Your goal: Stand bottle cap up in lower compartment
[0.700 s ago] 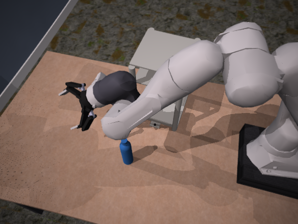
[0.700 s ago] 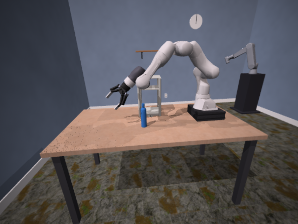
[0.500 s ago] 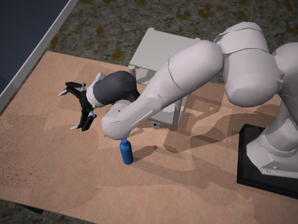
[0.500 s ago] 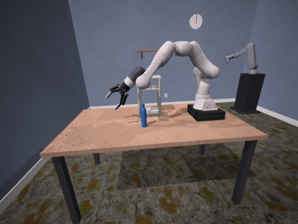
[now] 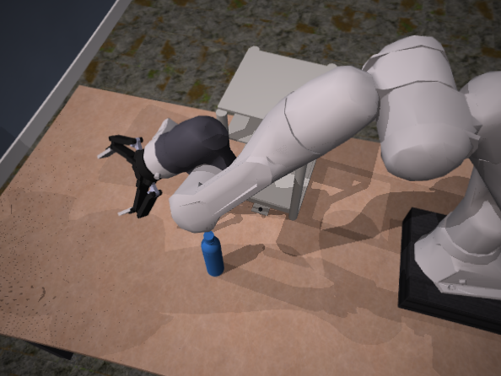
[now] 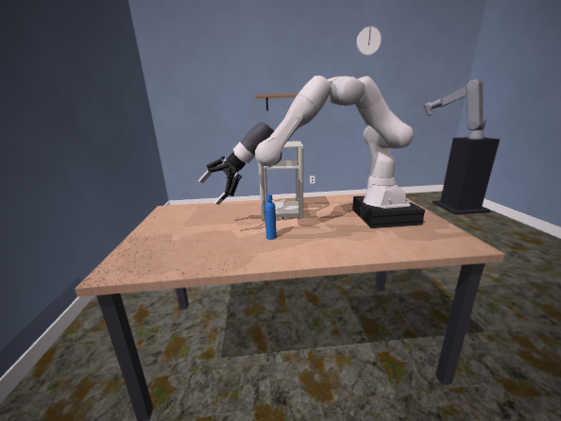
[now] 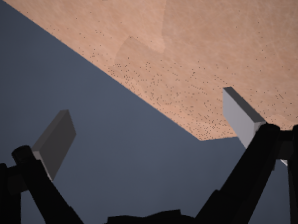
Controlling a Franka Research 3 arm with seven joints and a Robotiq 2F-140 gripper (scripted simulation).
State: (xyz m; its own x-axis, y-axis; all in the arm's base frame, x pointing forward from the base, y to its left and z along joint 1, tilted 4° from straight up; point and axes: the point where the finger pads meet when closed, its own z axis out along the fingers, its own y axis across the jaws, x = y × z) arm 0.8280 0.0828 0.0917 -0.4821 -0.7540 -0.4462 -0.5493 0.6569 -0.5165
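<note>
A blue bottle [image 5: 212, 255] [image 6: 270, 219] stands upright, cap up, on the wooden table [image 5: 84, 274] [image 6: 331, 255], in front of the shelving unit. The grey shelving unit [image 5: 261, 84] [image 6: 299, 165] stands behind it, partly hidden by my arm. My gripper [image 5: 114, 183] [image 6: 211, 189] [image 7: 146, 112] is wide open and empty. It hangs in the air to the left of the bottle and the unit, pointing towards the table's far left side. The wrist view shows only my two fingers, the table's edge and the dark wall; the bottle is out of that view.
The lower end of my forearm [image 5: 191, 211] hangs just above the bottle's cap. The robot's black base [image 5: 426, 270] [image 6: 389, 214] stands at the right of the table. A second grey arm on a black pedestal [image 6: 467, 175] stands on the floor beyond the table.
</note>
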